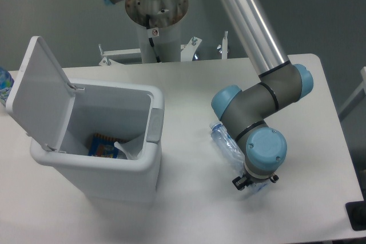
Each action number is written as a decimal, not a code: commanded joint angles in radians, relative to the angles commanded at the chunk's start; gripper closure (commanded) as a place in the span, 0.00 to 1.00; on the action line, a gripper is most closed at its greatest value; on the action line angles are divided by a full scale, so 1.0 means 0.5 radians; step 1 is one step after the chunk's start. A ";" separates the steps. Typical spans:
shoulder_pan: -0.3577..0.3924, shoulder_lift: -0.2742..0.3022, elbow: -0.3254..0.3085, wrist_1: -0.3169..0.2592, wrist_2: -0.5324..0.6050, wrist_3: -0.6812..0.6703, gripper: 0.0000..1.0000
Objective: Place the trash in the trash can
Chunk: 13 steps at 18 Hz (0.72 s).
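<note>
Camera view, from above the bench (189, 198): we see the UR5e's gripper (254, 182) low over the right half, at the base end of the clear plastic bottle (227, 144). The bottle lies slanted, its capped end toward the trash can (123, 172) and its far end hidden under the blue wrist joint. We cannot tell how far the jaws stand apart or whether they have hold of the bottle; the wrist covers them.

The trash can stands well apart to the left, its lid (37, 92) tipped up and open. Inside we make out a whitish plastic bag (130, 148) beside a blue-and-orange wrapper (104, 146).

Our reading of the risk: a grip so near one end could let the bottle pivot or slide out during the lift, and a long, dangling bottle might strike the can's rim rather than clear it.
</note>
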 joint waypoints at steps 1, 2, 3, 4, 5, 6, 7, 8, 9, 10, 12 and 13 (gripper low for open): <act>0.000 0.018 0.000 0.016 -0.024 0.000 0.37; 0.000 0.040 0.000 0.019 -0.046 0.003 0.37; 0.003 0.064 0.003 0.019 -0.064 0.003 0.37; 0.003 0.095 0.000 0.019 -0.092 0.006 0.37; 0.009 0.129 0.003 0.019 -0.129 0.006 0.37; 0.015 0.165 0.006 0.025 -0.172 0.006 0.37; 0.021 0.205 0.006 0.031 -0.224 0.006 0.37; 0.028 0.239 0.009 0.034 -0.273 0.006 0.37; 0.031 0.270 0.018 0.034 -0.313 0.006 0.37; 0.034 0.294 0.021 0.034 -0.343 0.009 0.37; 0.052 0.353 0.037 0.034 -0.417 0.006 0.37; 0.055 0.386 0.040 0.034 -0.466 0.006 0.37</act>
